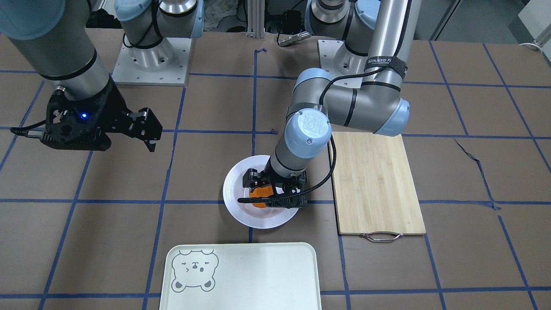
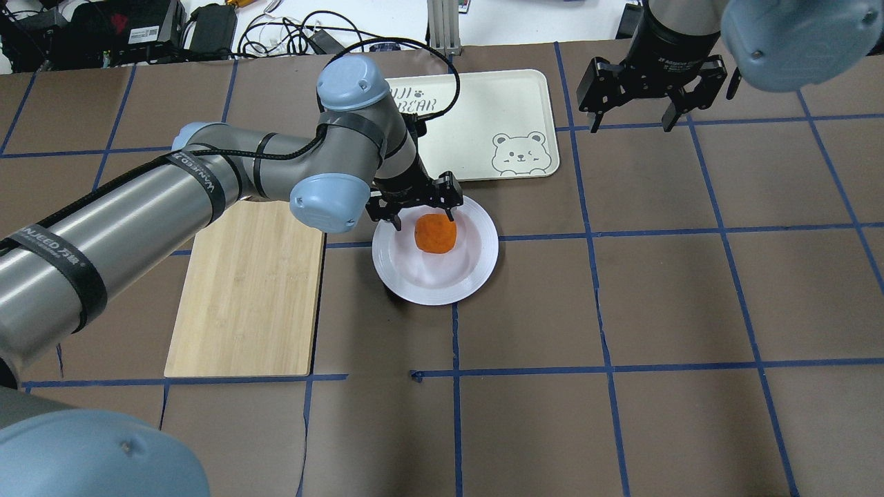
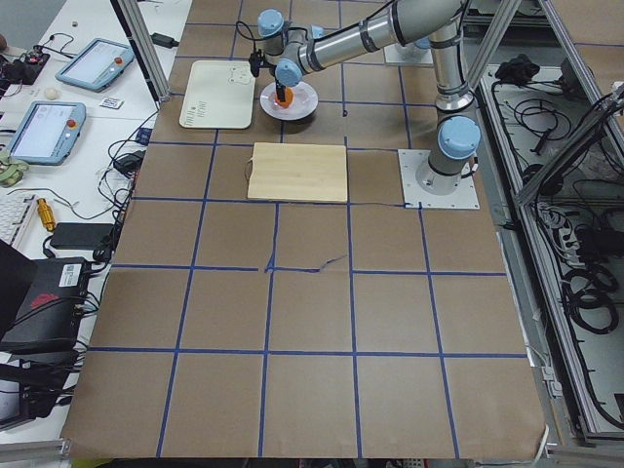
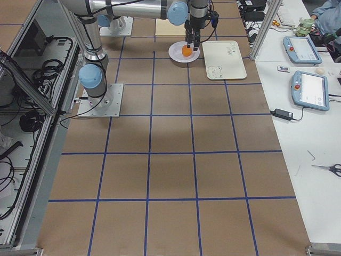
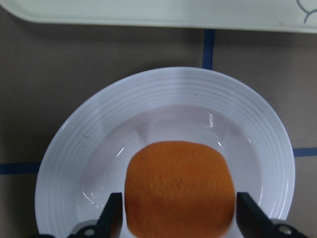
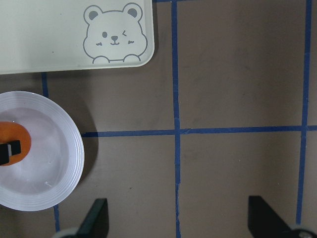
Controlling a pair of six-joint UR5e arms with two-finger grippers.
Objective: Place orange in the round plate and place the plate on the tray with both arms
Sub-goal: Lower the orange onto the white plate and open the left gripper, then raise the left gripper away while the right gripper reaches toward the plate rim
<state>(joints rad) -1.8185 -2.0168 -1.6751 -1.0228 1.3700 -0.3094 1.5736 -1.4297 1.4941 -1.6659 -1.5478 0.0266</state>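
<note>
Left claw (image 2: 424,219) straddles orange (image 2: 435,235) on plate (image 2: 414,273), near tray (image 2: 497,103) and board (image 2: 248,297).

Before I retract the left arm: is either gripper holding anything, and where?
Seemingly nothing. The left gripper straddles the orange lying in the round plate, slim gaps either side. The right gripper is open and empty.
</note>
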